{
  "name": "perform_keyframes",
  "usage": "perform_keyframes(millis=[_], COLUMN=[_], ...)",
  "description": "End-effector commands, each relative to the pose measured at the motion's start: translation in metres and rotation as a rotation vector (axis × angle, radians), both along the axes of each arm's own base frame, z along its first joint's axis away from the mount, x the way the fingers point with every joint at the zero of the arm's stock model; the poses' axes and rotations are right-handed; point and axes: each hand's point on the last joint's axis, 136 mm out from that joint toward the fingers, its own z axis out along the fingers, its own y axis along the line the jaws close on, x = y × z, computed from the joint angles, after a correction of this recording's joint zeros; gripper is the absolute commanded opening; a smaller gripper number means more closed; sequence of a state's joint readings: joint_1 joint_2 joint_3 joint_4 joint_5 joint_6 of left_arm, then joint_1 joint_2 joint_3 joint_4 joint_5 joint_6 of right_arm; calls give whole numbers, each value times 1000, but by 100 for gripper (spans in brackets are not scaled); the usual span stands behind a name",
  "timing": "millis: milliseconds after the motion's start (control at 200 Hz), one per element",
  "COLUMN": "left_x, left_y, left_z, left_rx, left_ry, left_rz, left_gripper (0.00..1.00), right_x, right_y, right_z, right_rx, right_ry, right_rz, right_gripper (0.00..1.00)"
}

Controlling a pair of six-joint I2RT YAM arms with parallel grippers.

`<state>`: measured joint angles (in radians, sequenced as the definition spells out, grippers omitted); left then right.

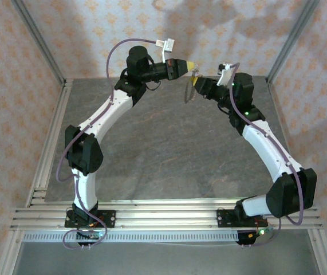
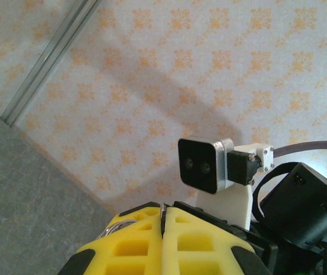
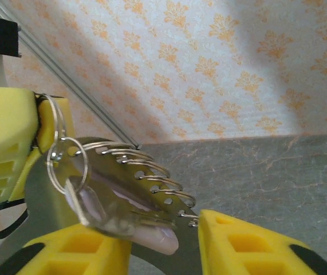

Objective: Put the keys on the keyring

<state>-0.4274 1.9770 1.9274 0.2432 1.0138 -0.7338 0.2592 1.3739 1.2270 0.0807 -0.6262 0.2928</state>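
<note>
Table (image 1: 152,149): one, grey.
Arms: two, left arm (image 1: 103,114) and right arm (image 1: 266,143), tips meeting high over far edge.
Left gripper (image 2: 163,215): pads pressed together, pinching thin wire of keyring.
Right gripper (image 3: 163,238): fingers apart, key between them; real pinch or not, cannot tell.
Keyring (image 3: 146,163): one, hanging between grippers off table, fringe of loops toward right gripper.
Key (image 3: 154,238): one, long axis up-left to down-right in right wrist view, lilac end seemingly down-right.

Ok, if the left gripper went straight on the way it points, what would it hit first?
Most likely the right arm's wrist camera, dead ahead of the left gripper, which is shut on the keyring; how far off is unclear.
</note>
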Motion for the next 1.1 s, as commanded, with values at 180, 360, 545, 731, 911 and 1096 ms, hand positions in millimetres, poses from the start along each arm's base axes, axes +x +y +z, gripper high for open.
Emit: perform_keyframes(millis=[180, 360, 545, 731, 911, 1096], left_x=[-15, -14, -13, -12, -11, -11], left_y=[6, 4, 5, 5, 5, 5], left_z=[44, 42, 44, 45, 46, 45], left_rx=[-52, -54, -58, -60, -62, -61], left_ry=[-108, -102, -105, -108, -111, -108], left_rz=[-21, -21, -14, -8, -6, -6], left_gripper=[0, 0, 0, 0, 0, 0], right_x=[-7, -11, -16, -24, -32, -39], right_y=[11, 13, 15, 22, 30, 35], right_z=[25, 25, 24, 14, 5, -4], right_rx=[-9, -19, -21, -24, -39, -78], right_ry=[-76, -78, -74, -56, -37, 0], right_rz=[65, 87, 104, 135, 171, 225], right_gripper=[12, 0, 0, 0, 0, 0])
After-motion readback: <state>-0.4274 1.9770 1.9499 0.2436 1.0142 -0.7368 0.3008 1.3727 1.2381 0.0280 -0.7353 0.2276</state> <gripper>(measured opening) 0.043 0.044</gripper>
